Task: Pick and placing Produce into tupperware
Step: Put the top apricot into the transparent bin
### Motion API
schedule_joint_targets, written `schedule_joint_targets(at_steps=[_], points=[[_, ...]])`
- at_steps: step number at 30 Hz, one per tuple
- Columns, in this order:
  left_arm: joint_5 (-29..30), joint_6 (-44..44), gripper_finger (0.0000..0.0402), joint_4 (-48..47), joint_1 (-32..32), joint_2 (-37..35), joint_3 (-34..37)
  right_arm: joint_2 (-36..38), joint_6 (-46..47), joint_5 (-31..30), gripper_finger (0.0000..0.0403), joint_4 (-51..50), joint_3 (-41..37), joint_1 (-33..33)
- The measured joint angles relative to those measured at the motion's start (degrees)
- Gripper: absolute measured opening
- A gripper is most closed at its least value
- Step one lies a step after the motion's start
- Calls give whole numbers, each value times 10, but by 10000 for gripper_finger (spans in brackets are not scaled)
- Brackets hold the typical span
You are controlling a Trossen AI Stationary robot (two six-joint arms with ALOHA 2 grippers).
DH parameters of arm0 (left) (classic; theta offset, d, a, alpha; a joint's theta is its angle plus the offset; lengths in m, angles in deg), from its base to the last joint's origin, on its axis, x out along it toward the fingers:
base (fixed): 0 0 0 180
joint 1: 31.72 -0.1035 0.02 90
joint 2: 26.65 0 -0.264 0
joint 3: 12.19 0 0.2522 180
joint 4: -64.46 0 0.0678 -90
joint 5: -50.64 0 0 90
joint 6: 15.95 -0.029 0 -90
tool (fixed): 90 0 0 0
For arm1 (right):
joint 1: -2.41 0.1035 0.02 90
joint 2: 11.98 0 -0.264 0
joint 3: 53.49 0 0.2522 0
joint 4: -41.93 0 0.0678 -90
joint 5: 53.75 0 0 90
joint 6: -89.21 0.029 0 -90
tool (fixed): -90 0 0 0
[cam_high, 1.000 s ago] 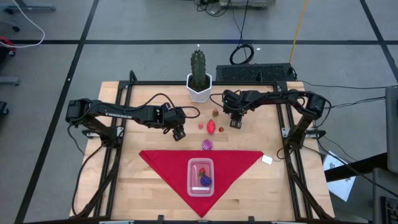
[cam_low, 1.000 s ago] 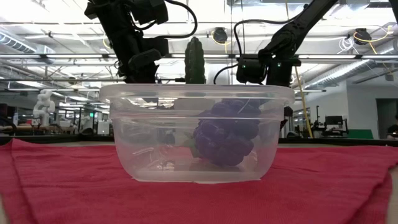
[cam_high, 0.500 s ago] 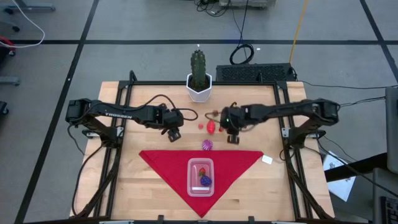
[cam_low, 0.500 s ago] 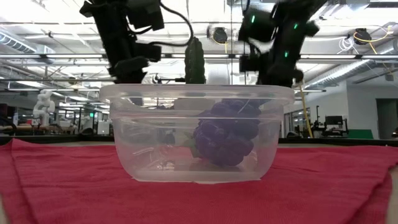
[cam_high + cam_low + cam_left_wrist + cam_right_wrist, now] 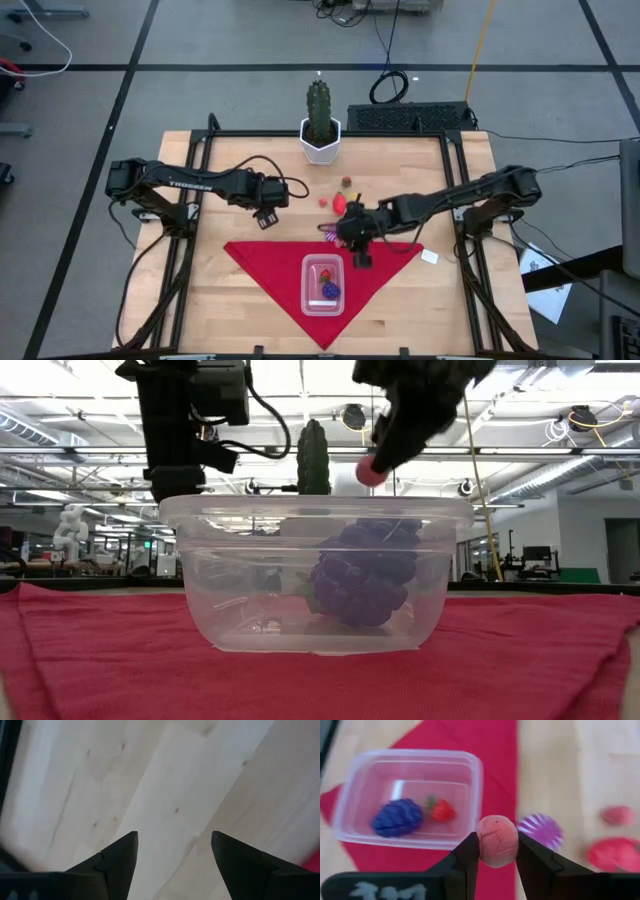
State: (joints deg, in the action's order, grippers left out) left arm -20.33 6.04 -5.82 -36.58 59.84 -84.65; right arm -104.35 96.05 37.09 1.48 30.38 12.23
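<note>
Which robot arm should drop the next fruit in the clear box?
The right one. Its pincer already grips a pink ball near the clear box. The left pincer is open and empty over bare wood.

Beside the clear tub [image 5: 350, 795]: a pink ball [image 5: 496, 840] in the right gripper, a purple-and-white striped piece [image 5: 541, 830].

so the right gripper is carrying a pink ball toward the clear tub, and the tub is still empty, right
Not quite: the clear rectangular plastic tub is not empty. The right wrist view shows a dark purple berry cluster and a small red strawberry inside it. The right gripper does hold the round pink ball near it.
</note>
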Motion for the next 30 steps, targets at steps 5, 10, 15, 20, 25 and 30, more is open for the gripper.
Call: schedule_joint_targets(at_steps=[5, 10, 15, 20, 25, 30], points=[[49, 21, 257, -59, 0, 0, 0, -68, 15, 22, 104, -48, 80, 28], [78, 50, 257, -124, 0, 0, 0, -136, 43, 40, 105, -103, 150, 42], [113, 79, 257, -192, 0, -3, 0, -167, 72, 55, 105, -105, 186, 58], [149, 118, 257, -247, -3, -26, 0, -170, 99, 54, 105, -94, 193, 77], [155, 144, 257, -271, -5, -80, 0, -170, 105, 54, 105, -81, 193, 84], [151, 172, 257, -278, -5, -142, 0, -194, 97, 54, 105, -90, 193, 79]])
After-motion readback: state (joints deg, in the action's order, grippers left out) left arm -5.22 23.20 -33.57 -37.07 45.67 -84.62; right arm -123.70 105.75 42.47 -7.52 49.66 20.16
